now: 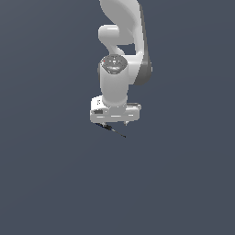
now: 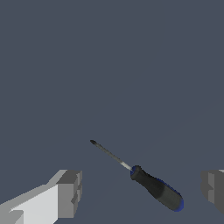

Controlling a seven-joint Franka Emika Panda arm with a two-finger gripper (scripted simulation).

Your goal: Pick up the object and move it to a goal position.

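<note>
1. The white robot arm (image 1: 120, 55) comes down from the top of the exterior view, its wrist pointing straight down over a plain dark grey-blue floor (image 1: 50, 183). No edges or corners of that surface show in either view.

2. The hand (image 1: 115, 123) sits at the bottom of the arm, its wide white body level. In the exterior view its fingertips are only small stubs below the body.

3. The wrist view shows the two grey fingers (image 2: 69, 192) set wide apart, one at each side of the picture, with open space between them. The hand is spread open and has hold of nothing.

4. The object (image 2: 142, 178) is a small screwdriver: a thick black handle with a touch of blue at its butt end and at the collar, and a thin metal shaft ending in a dark tip.

5. In the wrist view it lies slantwise in the gap between the fingers, touching neither. The handle is nearer one finger and the shaft points away toward the open floor.

6. In the exterior view the object (image 1: 110, 129) is only a thin dark sliver just below the hand, slanting down toward the exterior view's right.

7. I cannot tell from these views whether it rests flat on the floor.
</note>
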